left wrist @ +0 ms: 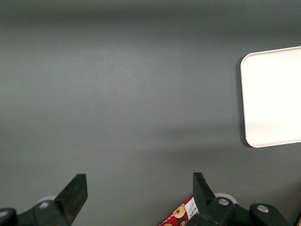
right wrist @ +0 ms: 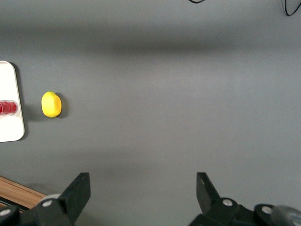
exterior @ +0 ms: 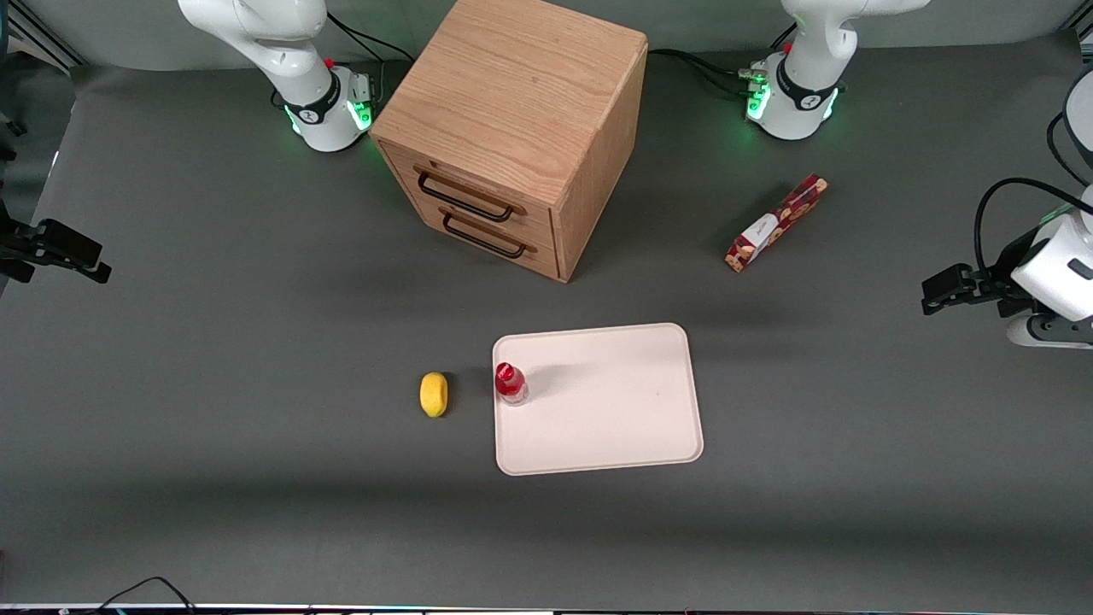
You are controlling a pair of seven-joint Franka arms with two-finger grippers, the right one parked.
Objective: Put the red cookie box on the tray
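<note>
**Red box on the bench, tray waiting at centre**

Dark-red cardboard catches the eye in the upper right of the front view: the red cookie box (exterior: 777,224) lies flat on the grey bench (exterior: 213,359), set on a diagonal, its white label panel facing up with cookie pictures at each end. It sits well apart from the tray (exterior: 615,401), farther from the front camera than the tray and toward the working arm's end of the bench.

And there is the tray, pale cream-pink with rounded corners, flat in the lower middle of the front frame. A small red-capped bottle (exterior: 511,383) stands upright on it, right at the edge nearest the parked arm's end. Just off that edge, on the bare bench, lies a yellow lemon (exterior: 434,394), near the bottle but not touching the tray.

Up top, centre frame, the wooden drawer cabinet (exterior: 521,128) stands with its two dark-handled drawers shut.

Now to the end effector (exterior: 939,290): it hangs at the right edge of the front frame, well clear of the box and above the bench. The left wrist view shows its fingers (left wrist: 75,193) spread wide with nothing between them, only grey bench; a corner of the red cookie box (left wrist: 181,214) peeks in beside one finger, and a corner of the tray (left wrist: 273,94) shows too.
</note>
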